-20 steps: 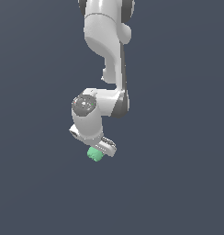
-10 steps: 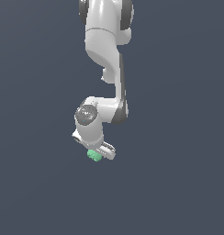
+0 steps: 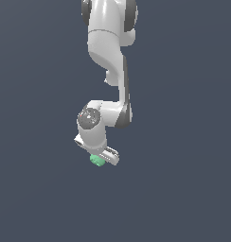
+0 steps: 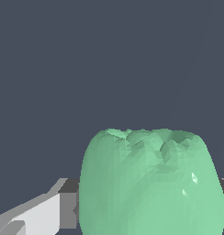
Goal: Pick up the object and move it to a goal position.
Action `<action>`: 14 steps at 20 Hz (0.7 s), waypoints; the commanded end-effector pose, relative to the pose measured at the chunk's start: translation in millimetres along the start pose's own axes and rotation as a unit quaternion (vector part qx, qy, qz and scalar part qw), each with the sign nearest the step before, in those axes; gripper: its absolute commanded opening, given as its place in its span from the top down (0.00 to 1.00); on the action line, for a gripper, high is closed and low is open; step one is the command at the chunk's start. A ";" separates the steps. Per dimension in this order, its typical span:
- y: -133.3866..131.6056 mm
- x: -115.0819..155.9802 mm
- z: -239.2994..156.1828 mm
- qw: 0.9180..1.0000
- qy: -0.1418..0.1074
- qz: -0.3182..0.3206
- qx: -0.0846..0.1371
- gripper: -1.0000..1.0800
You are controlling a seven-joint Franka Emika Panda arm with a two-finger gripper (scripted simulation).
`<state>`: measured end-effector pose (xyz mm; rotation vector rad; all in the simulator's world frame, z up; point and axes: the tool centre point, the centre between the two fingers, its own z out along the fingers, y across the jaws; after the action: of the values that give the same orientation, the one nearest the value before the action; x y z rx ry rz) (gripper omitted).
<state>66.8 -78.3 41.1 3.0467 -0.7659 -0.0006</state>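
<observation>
Wrist view: mint-green object fills the near field, lumpy dimpled top, rounded sides; a white finger with a dark pad touches its flank on one side, and a dark sliver shows at the opposite edge. Gripper is pinching the object. Exterior view: object sits at the gripper's 6 o'clock, partly tucked under the white hand, with the arm rising toward 12 o'clock. Flat dark grey-blue backdrop behind everything.
</observation>
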 end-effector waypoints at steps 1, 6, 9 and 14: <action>0.0 0.1 -0.2 1.000 0.000 0.000 0.000 1.00; 0.7 -0.8 -1.6 1.000 0.000 0.000 0.000 1.00; 2.8 -3.1 -5.6 1.000 0.000 0.000 0.000 1.00; 9.8 -10.9 -18.8 1.000 0.000 0.000 0.000 1.00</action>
<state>55.7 -80.8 55.0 3.0467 -0.7656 -0.0017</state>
